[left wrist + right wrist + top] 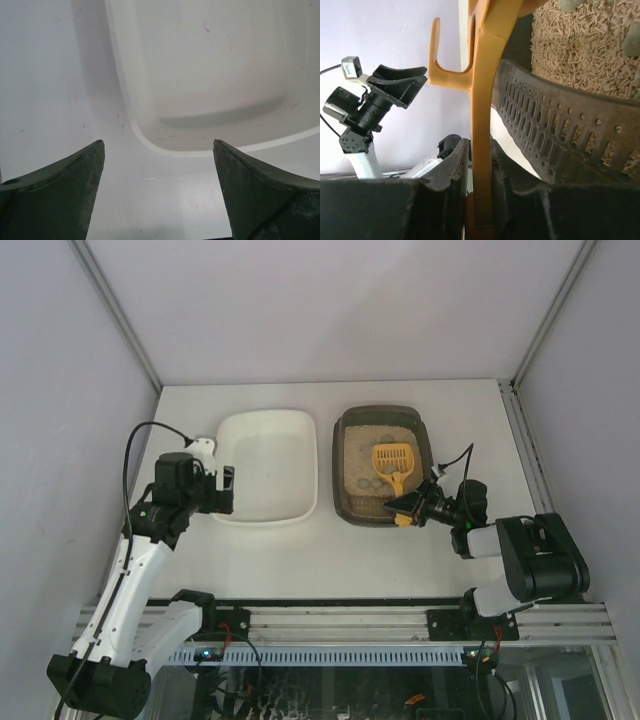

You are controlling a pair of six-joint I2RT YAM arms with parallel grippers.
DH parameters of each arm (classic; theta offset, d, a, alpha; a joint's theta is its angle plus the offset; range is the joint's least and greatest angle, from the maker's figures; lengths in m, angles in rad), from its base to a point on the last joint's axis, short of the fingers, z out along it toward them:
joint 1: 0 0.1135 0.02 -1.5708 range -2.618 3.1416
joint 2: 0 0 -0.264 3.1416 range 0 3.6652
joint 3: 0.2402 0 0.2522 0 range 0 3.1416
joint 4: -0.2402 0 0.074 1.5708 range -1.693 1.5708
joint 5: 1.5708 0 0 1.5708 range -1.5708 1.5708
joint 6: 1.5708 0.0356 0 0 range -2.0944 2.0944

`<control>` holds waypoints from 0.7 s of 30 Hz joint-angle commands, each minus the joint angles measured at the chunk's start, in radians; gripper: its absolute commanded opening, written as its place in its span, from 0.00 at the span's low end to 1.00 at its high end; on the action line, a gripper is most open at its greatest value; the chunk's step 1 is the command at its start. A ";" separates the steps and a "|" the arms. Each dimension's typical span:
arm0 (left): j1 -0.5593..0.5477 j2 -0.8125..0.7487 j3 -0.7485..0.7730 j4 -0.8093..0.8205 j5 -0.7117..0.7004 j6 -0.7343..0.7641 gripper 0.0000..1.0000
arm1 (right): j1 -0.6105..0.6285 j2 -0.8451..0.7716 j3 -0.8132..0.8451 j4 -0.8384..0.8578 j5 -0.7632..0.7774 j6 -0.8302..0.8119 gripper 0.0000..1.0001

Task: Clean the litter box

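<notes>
Soft, even light is falling from above in the top view, washing the white desk [420, 550] and tub [312, 472] nearly together and casting only faint shadows. At the left wrist, the left end effector [159, 147] is looming dark and soft-edged, with a grey shadow lying beside the tub's rim. At the right wrist, the scoop [481, 115] and right end effector [481, 167] are blurring near the lens while the litter [580, 45] is showing sharp.
</notes>
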 commanded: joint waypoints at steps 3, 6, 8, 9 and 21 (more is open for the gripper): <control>0.030 0.025 0.085 -0.044 0.098 0.174 0.97 | 0.130 -0.131 0.198 -0.409 0.081 -0.222 0.00; 0.136 0.110 0.243 -0.177 0.291 0.235 0.99 | 0.245 -0.219 0.381 -0.805 0.248 -0.424 0.00; 0.197 0.150 0.336 -0.242 0.410 0.262 1.00 | 0.281 -0.211 0.445 -0.837 0.243 -0.422 0.00; 0.221 0.169 0.367 -0.269 0.466 0.270 1.00 | 0.292 -0.195 0.465 -0.825 0.221 -0.401 0.00; 0.439 0.298 0.439 -0.376 0.615 0.303 0.98 | 0.659 0.232 1.206 -1.620 0.817 -0.723 0.00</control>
